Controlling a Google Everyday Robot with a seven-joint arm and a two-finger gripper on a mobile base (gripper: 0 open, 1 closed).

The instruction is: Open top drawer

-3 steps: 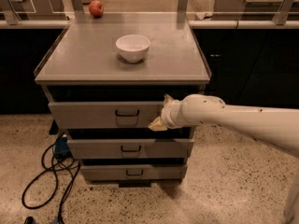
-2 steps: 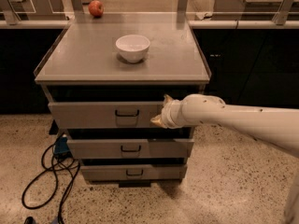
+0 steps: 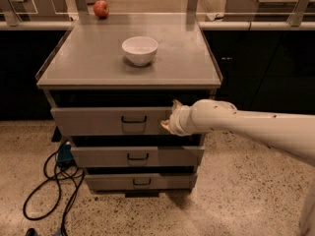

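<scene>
Speckled stone floor; grey metal cabinet [image 3: 128, 73], white bowl [image 3: 140, 49] on top. Wide grey top drawer [image 3: 93, 121], dark loop handle [image 3: 134, 120]: unmoved since second ago, opening not begun. Tan gripper [image 3: 169, 117] at drawer front, right of handle; open or closed, cannot tell.

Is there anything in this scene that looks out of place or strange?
The gripper is at the top drawer front, to the right of its handle, not on it. A loose black cable lies in loops on the floor left of the cabinet. The bowl stands upright; nothing is spilled.
</scene>
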